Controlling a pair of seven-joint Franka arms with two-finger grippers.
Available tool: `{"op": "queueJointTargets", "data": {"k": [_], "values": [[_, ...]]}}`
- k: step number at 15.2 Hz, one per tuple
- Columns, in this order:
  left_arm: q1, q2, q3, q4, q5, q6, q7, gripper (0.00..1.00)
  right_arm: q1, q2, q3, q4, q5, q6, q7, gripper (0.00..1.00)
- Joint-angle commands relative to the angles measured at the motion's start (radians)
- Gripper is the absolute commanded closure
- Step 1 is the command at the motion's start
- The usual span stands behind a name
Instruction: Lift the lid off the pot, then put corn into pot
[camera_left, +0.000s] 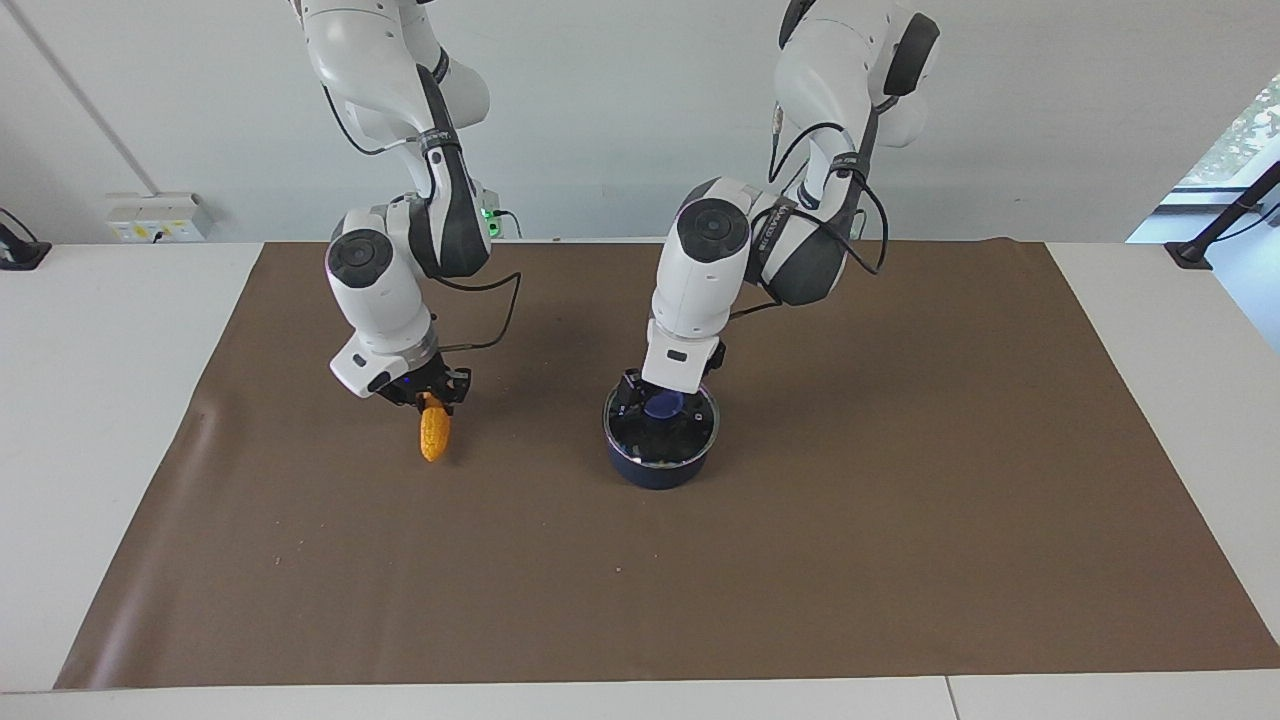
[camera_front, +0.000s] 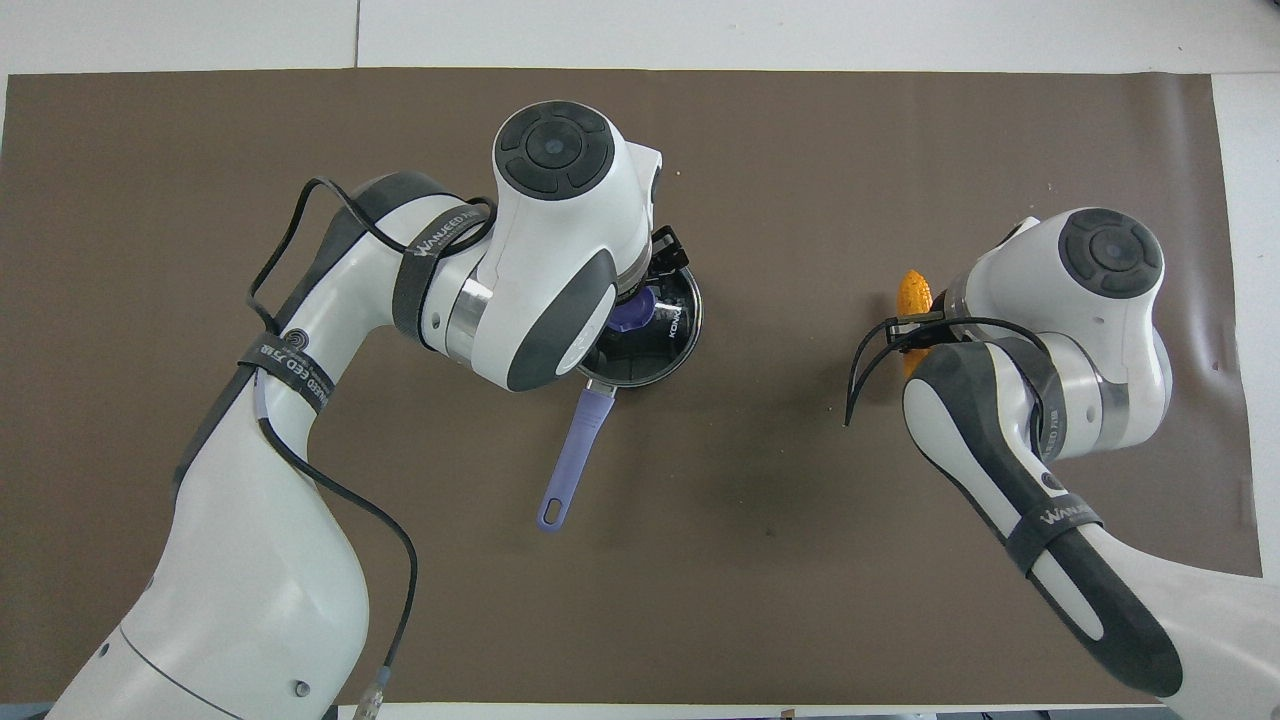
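Nearest the robots, the pot's lighter-blue handle (camera_front: 568, 462) points back toward them, a hole at its end, while the pot (camera_left: 657, 468), dark navy, sits on the brown mat (camera_left: 900, 500) near the table's middle. Its lid (camera_left: 697, 428), clear glass with a metal rim, is still seated on it. The left gripper (camera_left: 660, 404) is down on the lid with its fingers set either side of the blue knob (camera_left: 663, 404); whether they have pinched it tight I cannot tell. The left arm's wrist covers much of the lid from above. Toward the right arm's end of the table, well apart from the pot, the right gripper (camera_left: 432, 398) is closed on the thick end of the corn (camera_left: 434, 433), a bumpy yellow-orange cob whose tapered tip points away from the robots and is held up off the mat.
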Motion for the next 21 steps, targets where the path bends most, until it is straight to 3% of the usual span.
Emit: {"op": "queueJointTargets", "data": {"k": [1, 16, 21], "values": [[-0.023, 0.018, 0.016, 0.037, 0.040, -0.008, -0.087, 0.00, -0.006, 0.002, 0.007, 0.046, 0.017, -0.039, 0.008, 1.00], [-0.014, 0.008, 0.015, -0.033, 0.067, 0.069, -0.176, 0.05, -0.006, -0.004, 0.007, 0.047, 0.018, -0.054, 0.009, 1.00], [-0.023, 0.005, 0.015, -0.044, 0.071, 0.072, -0.176, 0.12, -0.008, -0.004, 0.007, 0.047, 0.018, -0.054, 0.008, 1.00]]}}
